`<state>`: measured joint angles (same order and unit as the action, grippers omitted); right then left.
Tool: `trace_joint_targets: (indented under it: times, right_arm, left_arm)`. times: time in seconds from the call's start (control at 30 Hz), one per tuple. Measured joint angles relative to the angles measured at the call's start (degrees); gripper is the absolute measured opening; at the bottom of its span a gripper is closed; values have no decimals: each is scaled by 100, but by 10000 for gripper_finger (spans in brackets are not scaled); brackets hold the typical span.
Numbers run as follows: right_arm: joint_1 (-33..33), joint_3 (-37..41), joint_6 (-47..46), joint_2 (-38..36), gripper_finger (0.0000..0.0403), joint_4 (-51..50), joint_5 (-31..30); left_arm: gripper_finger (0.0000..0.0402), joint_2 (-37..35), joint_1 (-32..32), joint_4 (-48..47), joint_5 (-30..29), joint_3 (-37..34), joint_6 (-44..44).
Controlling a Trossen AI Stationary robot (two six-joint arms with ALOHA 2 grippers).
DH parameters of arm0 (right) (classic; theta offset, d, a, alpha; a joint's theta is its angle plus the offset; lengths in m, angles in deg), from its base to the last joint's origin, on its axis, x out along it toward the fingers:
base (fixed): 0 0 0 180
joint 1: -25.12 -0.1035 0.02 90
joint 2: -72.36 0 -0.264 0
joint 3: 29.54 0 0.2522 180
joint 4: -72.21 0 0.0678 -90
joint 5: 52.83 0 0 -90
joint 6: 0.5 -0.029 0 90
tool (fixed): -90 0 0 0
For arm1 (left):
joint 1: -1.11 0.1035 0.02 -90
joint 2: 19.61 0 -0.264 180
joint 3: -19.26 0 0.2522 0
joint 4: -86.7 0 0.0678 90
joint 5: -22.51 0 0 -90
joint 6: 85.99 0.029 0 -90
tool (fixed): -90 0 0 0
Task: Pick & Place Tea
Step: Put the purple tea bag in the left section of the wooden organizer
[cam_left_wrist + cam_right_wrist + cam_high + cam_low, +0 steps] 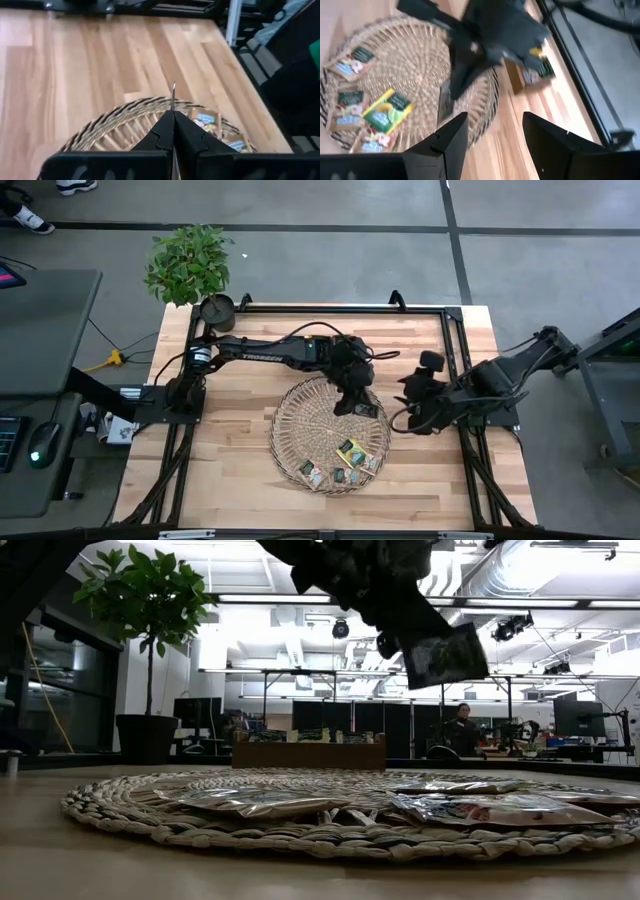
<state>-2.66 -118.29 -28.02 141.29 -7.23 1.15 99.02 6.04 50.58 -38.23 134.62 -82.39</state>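
Observation:
A round woven tray (300, 430) lies on the wooden table, with several tea sachets (350, 452) flat on its near right part. My left gripper (352, 395) reaches over the tray's far right part and is shut on a dark tea sachet (445, 655), which hangs above the tray. My right gripper (492, 135) stands open off the tray's right rim with nothing between its fingers; in the high view my right gripper (412, 392) is near the table's right edge. My left gripper pinches the dark sachet between its two fingers; in its wrist view the sachet's edge (173, 97) sticks out past the shut fingertips. The fingers slant down from the table's left side. The sachet hangs tilted below them (445, 102), clear of the tray.
A potted plant (190, 265) stands at the table's far left corner. A black frame rail (455, 360) runs along the table's edges. More sachets (538, 69) stand in a wooden box beside the tray's far rim, partly under my left arm. Bare wood lies left of the tray.

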Motion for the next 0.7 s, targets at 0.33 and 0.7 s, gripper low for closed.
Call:
trace_joint_targets:
  times: [0.33,0.7]
  right_arm:
    - [-51,457,-830,-404,185,-695,276]
    - [-251,1504,-1604,-1131,185,-580,591]
  left_arm:
    - [0,2,-4,314,-951,-237,-417]
    - [0,-865,-20,3005,-1875,-2537,-1644]
